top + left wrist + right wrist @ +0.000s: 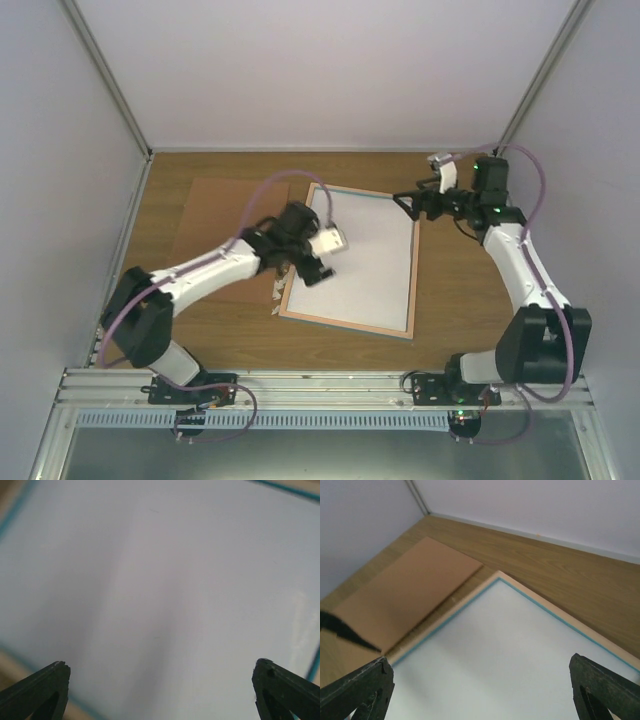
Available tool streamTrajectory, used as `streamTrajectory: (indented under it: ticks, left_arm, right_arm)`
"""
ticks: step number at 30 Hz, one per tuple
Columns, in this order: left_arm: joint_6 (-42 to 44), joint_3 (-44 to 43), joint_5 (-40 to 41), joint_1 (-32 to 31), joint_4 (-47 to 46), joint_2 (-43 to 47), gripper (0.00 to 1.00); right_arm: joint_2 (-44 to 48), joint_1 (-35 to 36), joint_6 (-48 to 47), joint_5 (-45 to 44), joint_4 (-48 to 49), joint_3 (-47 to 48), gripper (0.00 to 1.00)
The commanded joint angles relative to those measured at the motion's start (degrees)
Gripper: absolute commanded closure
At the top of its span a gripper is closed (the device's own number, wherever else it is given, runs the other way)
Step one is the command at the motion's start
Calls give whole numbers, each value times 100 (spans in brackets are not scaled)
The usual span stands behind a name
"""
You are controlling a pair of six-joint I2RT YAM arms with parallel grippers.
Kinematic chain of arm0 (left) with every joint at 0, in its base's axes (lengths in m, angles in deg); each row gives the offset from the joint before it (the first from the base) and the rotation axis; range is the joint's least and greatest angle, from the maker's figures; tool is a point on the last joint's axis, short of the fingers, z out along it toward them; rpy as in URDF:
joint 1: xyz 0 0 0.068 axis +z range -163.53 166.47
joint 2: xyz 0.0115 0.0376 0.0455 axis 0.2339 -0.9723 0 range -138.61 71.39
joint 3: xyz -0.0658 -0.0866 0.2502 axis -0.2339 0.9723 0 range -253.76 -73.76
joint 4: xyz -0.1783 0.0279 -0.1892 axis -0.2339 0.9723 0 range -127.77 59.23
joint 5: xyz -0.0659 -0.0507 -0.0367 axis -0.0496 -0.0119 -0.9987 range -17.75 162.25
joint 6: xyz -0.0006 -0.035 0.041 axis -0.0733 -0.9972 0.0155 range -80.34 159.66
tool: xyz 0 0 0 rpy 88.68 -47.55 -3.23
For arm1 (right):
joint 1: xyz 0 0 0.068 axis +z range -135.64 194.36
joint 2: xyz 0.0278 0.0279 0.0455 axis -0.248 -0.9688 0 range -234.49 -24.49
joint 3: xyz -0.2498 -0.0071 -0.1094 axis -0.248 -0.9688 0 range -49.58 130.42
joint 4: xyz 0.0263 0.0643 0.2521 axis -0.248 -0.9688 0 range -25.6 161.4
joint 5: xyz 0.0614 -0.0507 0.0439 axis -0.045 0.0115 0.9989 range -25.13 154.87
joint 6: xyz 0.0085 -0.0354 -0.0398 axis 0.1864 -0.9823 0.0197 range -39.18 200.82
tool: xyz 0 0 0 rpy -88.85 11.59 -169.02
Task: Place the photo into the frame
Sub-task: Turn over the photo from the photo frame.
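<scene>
The frame [345,326] lies flat, long axis pointing away from the arms. The left tool [160,692] hangs open directly over it — the right tool [480,690], open too, hovers beside its far corner.

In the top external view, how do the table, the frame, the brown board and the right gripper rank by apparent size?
1. table
2. frame
3. brown board, apparently smaller than the frame, but the left arm hides part, so unsure
4. right gripper, clearly smallest

Bright, even light — soft left-wrist blur
</scene>
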Motion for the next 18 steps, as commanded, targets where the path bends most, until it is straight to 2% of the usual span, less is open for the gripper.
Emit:
streamTrajectory:
  ticks: [1,6,11,13,16,18]
  left_arm:
    - [-452,-62,-1010,1260,232,721,1]
    - [-635,206,-1605,2764,380,1110,1]
    - [-678,447,-2013,4381,440,1202,1]
    - [-646,449,-2153,5002,515,1117,1]
    - [-668,366,-2426,5818,599,853,1]
    - [-715,238,-2504,6275,649,592,1]
  right_arm:
    - [-459,903,1214,-390,916,410,4]
    - [-1449,2044,1498,-550,1031,1266,0]
    - [-2714,3304,1147,-675,757,2232,0]
    - [-3184,3702,1272,-743,640,2594,0]
    - [-3732,4062,2321,-485,840,2850,0]
    - [-3976,4250,3192,-846,935,2972,1]
